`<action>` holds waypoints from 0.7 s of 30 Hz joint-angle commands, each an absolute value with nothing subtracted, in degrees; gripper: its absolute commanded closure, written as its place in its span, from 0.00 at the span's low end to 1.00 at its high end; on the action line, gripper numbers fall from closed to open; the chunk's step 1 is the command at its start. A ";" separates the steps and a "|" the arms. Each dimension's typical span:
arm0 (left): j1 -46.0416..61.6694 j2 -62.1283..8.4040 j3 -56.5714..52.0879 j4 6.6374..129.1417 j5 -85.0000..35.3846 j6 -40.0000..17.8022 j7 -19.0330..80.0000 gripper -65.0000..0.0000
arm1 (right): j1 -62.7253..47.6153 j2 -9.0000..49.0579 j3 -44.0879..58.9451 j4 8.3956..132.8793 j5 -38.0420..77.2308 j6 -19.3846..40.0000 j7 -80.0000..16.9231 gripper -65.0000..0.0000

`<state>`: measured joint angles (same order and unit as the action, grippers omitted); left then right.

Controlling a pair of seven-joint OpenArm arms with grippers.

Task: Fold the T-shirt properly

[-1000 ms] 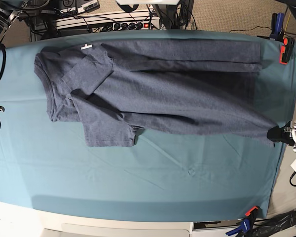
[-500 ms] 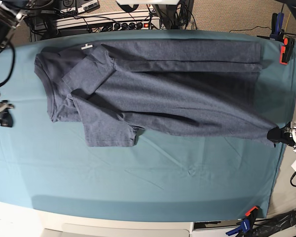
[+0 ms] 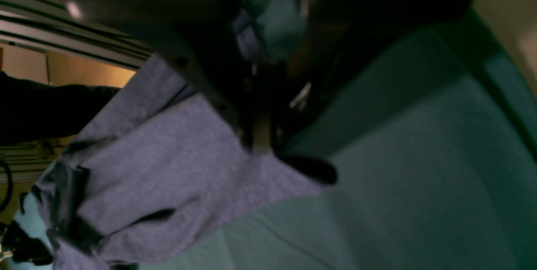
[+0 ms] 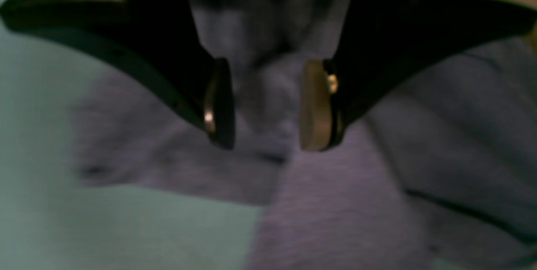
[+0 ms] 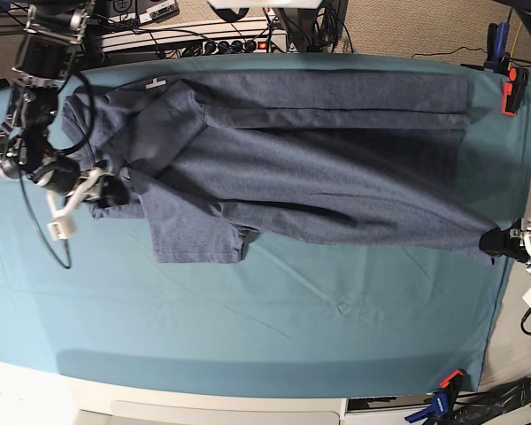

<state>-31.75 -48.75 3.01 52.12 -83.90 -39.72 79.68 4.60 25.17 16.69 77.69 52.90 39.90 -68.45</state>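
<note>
The blue-grey T-shirt point(image 5: 319, 168) lies spread across the teal table cloth point(image 5: 292, 328), neck end at the left and hem at the right, one sleeve folded in over the chest. My right gripper point(image 5: 106, 192) hovers over the shoulder and collar edge at the left. In the right wrist view its jaws point(image 4: 266, 146) stand open above the T-shirt point(image 4: 335, 219), with nothing between them. My left gripper point(image 5: 494, 241) sits at the table's right edge, shut on the hem corner. The left wrist view shows its dark fingers point(image 3: 260, 144) pinching the T-shirt point(image 3: 168, 169).
Orange and blue clamps point(image 5: 513, 88) point(image 5: 442, 394) hold the cloth at the right corners. A power strip and cables point(image 5: 221, 42) run along the far edge. A white tag point(image 5: 155, 84) lies at the shirt's top left. The right arm's cable point(image 5: 44, 239) loops over the cloth.
My right arm has swung in from the table's left edge to above the shirt's collar side, and its jaws have opened. The left gripper has stayed put on the hem corner.
</note>
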 commanded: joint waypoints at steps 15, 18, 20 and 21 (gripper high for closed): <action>-33.32 -50.33 2.61 52.73 -85.00 -40.00 78.85 1.00 | 5.74 18.94 17.19 78.56 54.33 40.00 -68.03 0.59; -33.32 -50.33 2.61 52.73 -85.00 -40.00 78.83 1.00 | 5.87 18.92 17.96 78.67 53.25 40.00 -67.92 0.59; -33.32 -50.33 2.61 52.73 -85.00 -40.00 78.83 1.00 | 5.85 18.92 18.17 78.67 53.23 40.00 -67.96 0.59; -33.32 -50.33 2.61 52.73 -85.00 -40.00 78.81 1.00 | 5.82 18.90 18.15 78.67 53.21 40.00 -67.96 0.59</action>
<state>-31.75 -48.75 3.01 52.12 -83.85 -39.72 79.68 4.73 17.93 17.89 77.69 51.94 39.90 -68.99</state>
